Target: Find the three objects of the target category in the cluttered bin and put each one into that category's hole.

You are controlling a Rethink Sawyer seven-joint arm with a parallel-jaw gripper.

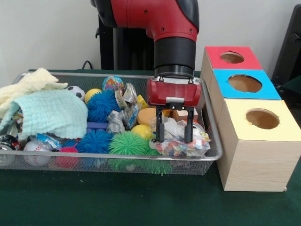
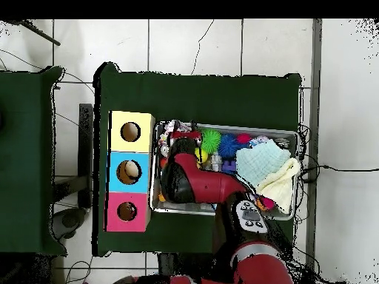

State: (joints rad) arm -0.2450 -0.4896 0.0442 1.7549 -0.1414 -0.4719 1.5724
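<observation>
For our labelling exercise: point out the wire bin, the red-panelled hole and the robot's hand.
bin (image 1: 212,123), front view, right-hand rim.
hole (image 1: 232,57), front view, middle of the dark opening in the red panel.
hand (image 1: 174,137), front view, midway between its two black fingertips.

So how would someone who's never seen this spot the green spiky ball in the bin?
Find the wire mesh bin left of the three wooden boxes. At its near rim, about the middle, sits the green spiky ball; the spiky balls left of it are blue and pink.
</observation>
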